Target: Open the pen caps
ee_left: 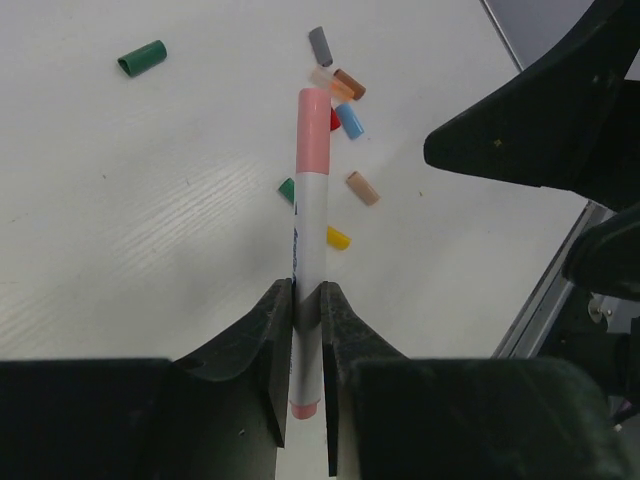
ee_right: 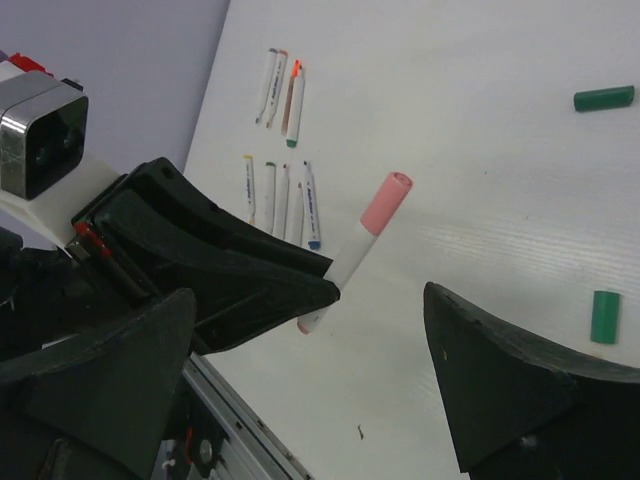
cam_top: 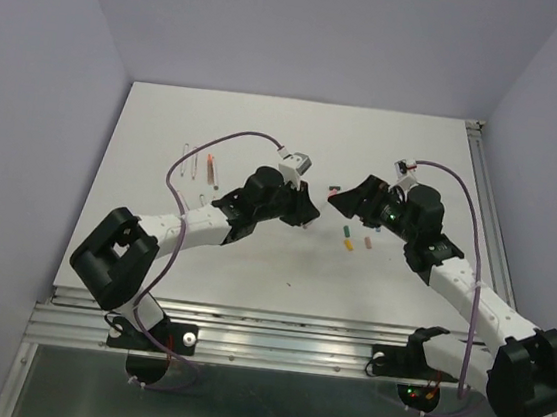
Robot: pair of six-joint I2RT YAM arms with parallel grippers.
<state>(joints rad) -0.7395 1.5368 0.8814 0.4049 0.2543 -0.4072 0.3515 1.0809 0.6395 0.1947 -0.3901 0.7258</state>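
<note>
**A:** How's the light?

**B:** Soft and even, coming from overhead. The white desk is bright with no harsh glare, and the arms throw only faint, diffuse shadows on it.

**A:** And the sharpness?

**B:** The top view is crisp, though small things are tiny in it. In the left wrist view, the left tool is dark and almost featureless. The pink-capped pen and the pen caps stay fairly sharp. In the right wrist view, the right tool shows as black, soft-edged masses, and the far pens are slightly blurred.
</note>
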